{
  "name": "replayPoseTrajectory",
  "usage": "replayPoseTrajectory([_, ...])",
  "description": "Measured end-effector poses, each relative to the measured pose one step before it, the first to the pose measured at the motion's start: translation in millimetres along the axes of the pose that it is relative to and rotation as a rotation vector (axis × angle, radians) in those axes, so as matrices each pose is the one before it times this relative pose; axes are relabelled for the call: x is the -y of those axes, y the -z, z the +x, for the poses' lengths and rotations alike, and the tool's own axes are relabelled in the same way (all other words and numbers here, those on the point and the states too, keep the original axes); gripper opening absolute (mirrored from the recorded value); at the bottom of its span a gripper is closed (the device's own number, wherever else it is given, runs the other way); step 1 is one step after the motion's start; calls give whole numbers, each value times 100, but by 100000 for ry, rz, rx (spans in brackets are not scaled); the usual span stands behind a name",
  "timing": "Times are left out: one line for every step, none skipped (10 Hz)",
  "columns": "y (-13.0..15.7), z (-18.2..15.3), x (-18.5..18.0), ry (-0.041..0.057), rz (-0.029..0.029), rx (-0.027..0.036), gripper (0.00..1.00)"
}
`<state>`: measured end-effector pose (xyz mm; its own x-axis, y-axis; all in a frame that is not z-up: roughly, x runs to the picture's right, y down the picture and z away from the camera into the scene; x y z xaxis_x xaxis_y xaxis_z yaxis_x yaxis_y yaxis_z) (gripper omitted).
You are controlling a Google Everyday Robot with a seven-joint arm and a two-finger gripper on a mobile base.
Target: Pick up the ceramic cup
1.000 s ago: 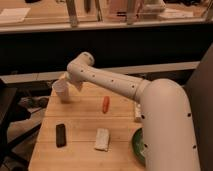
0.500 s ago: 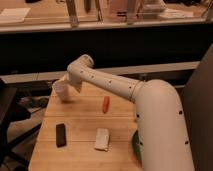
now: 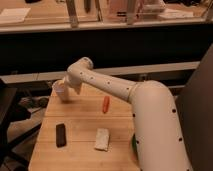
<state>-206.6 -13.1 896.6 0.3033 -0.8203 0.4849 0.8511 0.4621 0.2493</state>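
Note:
The ceramic cup point(image 3: 60, 90) is small, white and round. It is at the far left corner of the wooden table point(image 3: 80, 150). My gripper point(image 3: 67, 89) is at the end of the white arm, right against the cup's right side and mostly hidden behind the wrist. The cup rests on the table.
A red-orange oblong item point(image 3: 105, 104) lies mid-table. A black bar point(image 3: 61, 135) lies front left and a pale block point(image 3: 102, 139) front middle. A sliver of the green plate point(image 3: 133, 144) shows behind the arm's large link. A dark counter runs behind the table.
The arm's large link has shifted slightly left in view. The gripper has moved down a little and the cup stays at the same spot.

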Motion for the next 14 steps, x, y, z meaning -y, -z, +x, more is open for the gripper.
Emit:
replayPoseTrajectory([-555,-78,-331,375,-304,558,80])
replayPoseTrajectory([-671,-198,-238,404,-163,577,80])
replayPoseTrajectory([-300,-171,129,461,35,401,80])
replayPoseTrajectory([-173,-79,58,419,-123,402,80])
replayPoseTrajectory([-276,-136,-157,305,-283,341,80])
replayPoseTrajectory([-514,-133,-414,241,-389,339,80])
replayPoseTrajectory([-263,-34,-168,-7,-108,30,80])
replayPoseTrajectory([-210,-57,37,290,-83,75,80])
replayPoseTrajectory([-297,-185,7,351,-250,236,80])
replayPoseTrajectory([-365,-259,117,538,-151,302,80])
replayPoseTrajectory([-223,-49,-69,10,-14,54,80])
replayPoseTrajectory([-160,3,-147,61,-190,32,80])
replayPoseTrajectory([-148,-15,-94,-56,-122,67,80])
replayPoseTrajectory([-219,-108,39,148,-78,223,80])
